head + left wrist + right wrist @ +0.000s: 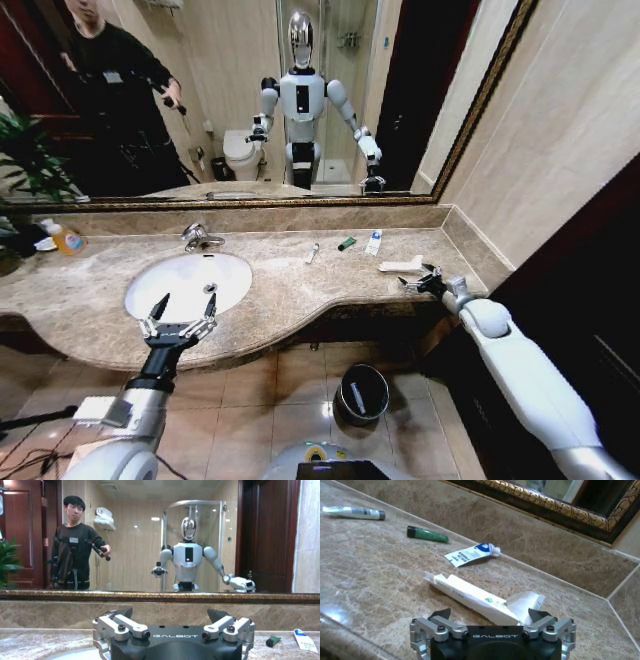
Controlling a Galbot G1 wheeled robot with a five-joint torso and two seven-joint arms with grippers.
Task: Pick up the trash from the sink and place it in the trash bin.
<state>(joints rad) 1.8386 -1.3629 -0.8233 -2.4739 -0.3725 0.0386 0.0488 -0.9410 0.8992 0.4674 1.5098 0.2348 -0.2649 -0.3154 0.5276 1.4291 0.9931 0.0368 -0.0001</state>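
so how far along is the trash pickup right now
A pale piece is in the bin already. Nothing in hand yet: the right gripper moves open towards the white flat carton on the beige marble vanity top. Left: small white tube, green piece, grey-capped tube. The left gripper hovers open over the white basin; round black bin waits below.

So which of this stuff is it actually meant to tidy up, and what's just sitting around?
Part of the job:
white carton, at the right claw
blue-and-white tube
green piece
grey-capped white tube
sink
trash bin on the floor
left claw, open over the sink

Just lying about:
orange-labelled bottle
plant
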